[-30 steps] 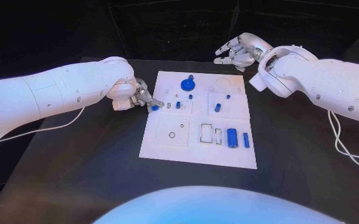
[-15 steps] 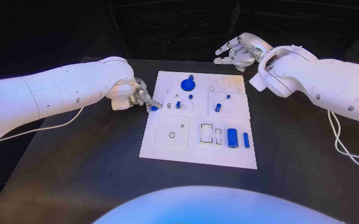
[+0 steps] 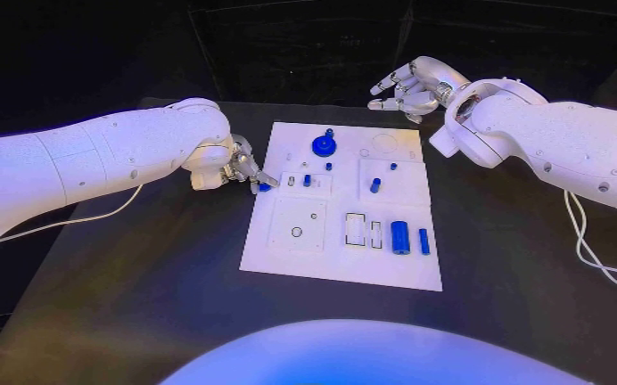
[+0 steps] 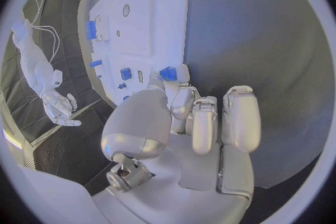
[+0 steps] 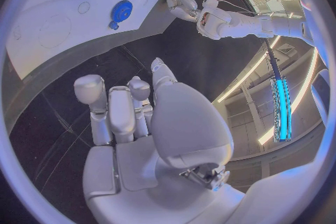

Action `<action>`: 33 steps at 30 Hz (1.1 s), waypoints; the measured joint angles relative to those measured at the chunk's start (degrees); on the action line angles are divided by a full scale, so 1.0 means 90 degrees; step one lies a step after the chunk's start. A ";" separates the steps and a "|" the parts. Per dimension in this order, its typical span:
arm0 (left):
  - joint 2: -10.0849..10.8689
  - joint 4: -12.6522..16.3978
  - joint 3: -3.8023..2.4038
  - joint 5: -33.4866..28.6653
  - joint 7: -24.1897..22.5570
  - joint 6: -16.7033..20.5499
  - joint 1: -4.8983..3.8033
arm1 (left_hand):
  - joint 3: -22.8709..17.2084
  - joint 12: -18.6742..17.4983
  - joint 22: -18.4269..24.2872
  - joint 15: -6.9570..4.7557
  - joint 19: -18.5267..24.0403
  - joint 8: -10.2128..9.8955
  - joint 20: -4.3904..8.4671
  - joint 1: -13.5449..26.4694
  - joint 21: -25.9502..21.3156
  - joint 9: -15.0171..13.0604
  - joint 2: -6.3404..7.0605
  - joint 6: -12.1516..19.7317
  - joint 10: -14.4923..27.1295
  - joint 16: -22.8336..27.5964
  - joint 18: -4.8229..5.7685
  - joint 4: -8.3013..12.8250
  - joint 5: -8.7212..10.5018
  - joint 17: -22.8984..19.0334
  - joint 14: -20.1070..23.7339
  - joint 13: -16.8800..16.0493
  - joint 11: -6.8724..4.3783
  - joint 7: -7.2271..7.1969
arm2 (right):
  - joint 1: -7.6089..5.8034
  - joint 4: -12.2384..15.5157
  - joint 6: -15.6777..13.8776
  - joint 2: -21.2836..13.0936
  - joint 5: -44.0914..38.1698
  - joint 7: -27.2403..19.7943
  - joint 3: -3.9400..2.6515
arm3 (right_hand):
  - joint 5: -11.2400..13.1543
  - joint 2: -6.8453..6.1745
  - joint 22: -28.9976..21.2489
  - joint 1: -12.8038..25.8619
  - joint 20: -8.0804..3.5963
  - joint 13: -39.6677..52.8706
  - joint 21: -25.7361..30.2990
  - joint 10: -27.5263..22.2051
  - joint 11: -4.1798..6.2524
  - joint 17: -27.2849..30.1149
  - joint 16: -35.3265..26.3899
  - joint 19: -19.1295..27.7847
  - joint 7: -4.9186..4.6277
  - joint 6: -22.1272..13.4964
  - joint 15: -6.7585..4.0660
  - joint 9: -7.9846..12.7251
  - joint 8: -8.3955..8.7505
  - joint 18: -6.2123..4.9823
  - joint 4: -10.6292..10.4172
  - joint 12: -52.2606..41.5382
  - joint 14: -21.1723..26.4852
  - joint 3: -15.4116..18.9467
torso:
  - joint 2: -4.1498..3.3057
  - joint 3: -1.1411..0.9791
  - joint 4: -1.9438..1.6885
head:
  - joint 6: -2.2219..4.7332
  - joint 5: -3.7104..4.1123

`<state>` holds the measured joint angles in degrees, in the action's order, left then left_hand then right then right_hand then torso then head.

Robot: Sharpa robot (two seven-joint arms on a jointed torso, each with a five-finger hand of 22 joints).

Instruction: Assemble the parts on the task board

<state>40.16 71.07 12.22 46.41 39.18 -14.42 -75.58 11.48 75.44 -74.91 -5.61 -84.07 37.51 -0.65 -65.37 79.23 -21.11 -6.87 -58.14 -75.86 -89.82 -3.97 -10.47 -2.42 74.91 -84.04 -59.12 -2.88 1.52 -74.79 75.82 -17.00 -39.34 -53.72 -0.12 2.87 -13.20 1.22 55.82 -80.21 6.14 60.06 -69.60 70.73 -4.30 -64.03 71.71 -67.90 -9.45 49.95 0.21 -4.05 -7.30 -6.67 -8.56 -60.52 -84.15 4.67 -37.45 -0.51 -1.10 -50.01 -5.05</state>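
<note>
The left robot hand (image 3: 239, 167) sits at the left edge of the board (image 3: 302, 260), pinching a small blue part (image 3: 264, 186) between its fingertips, the other fingers curled in. The part is right at the board's rim, just above the black surface (image 3: 154, 287). The right robot hand (image 3: 409, 88) hangs beyond the board's far right corner, fingers spread, holding nothing. On the board lie a blue gear (image 3: 323, 145) near the far edge and a blue cylinder (image 3: 400, 237) beside a thinner bar (image 3: 423, 241) on the near right.
</note>
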 measured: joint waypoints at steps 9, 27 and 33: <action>0.0050 0.0142 -0.0004 0.0238 -0.0029 0.0183 0.0005 | -0.0088 -0.0032 0.0000 0.0000 0.0000 0.0000 0.0000 -0.0330 -0.0003 -0.0007 0.0082 0.0023 0.0000 0.0000 0.0000 0.0335 0.0002 0.0000 0.0000 0.0058 0.0000 -0.0023 | 0.0001 -0.0002 0.0002 0.0000 0.0000 0.0000 0.0000 | 0.0000 0.0000 0.0000 0.0000 0.0000 0.0000 0.0000 0.0000 0.0000 0.0000 0.0000 0.0000 0.0000 0.0000 0.0000 0.0000 0.0000 0.0000 0.0000 0.0000 0.0000 0.0000 | 0.0001 -0.0002 -0.0001 | 0.0000 -0.0025; 0.0155 0.0346 -0.0013 0.0531 -0.0088 0.0437 0.0005 | -0.0287 -0.0222 0.0000 0.0002 0.0000 -0.0168 0.0000 -0.0815 -0.0124 0.0102 -0.0024 0.0151 0.0119 0.0000 0.0001 0.0597 -0.0002 0.0000 0.0002 0.0293 0.0022 -0.0032 | 0.0001 -0.0002 0.0005 -0.0007 0.0000 -0.0002 0.0000 | -0.0030 0.0026 0.0000 -0.0026 0.0000 0.0009 0.0000 0.0000 0.0000 -0.0022 0.0000 0.0000 0.0000 0.0000 0.0000 0.0000 0.0000 0.0000 0.0000 -0.0029 0.0000 0.0000 | 0.0001 -0.0002 -0.0001 | 0.0000 -0.0044; 0.0218 0.0417 -0.0014 0.0558 -0.0099 0.0488 0.0005 | -0.0287 -0.0289 0.0000 0.0002 0.0000 -0.0253 0.0000 -0.0917 -0.0150 0.0169 -0.0006 0.0174 0.0161 0.0000 0.0000 0.0597 -0.0010 0.0000 0.0002 0.0341 0.0025 -0.0032 | 0.0003 -0.0005 0.0006 -0.0008 0.0000 -0.0002 0.0000 | -0.0030 0.0026 0.0000 -0.0026 0.0000 0.0009 0.0000 0.0000 0.0000 -0.0021 0.0000 0.0000 0.0000 0.0000 0.0000 0.0000 0.0000 0.0000 0.0000 -0.0029 0.0000 0.0000 | 0.0001 0.0001 0.0001 | 0.0000 -0.0053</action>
<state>42.12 74.82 12.09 51.43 38.29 -10.03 -75.53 8.89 72.84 -74.91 -5.59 -84.07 35.23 -0.65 -73.62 77.88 -19.59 -6.93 -56.58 -74.41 -89.82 -3.97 -5.10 -2.50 74.91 -84.02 -56.04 -2.65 1.23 -74.76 75.77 -16.94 -39.42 -53.72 -0.14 2.87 -13.47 1.46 55.82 -80.44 6.14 60.13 -69.60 70.73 -4.30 -64.22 71.70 -67.90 -9.45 49.95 0.20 -4.05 -7.30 -6.68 -8.56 -60.78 -84.15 4.67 -37.44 -0.50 -1.10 -50.01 -5.53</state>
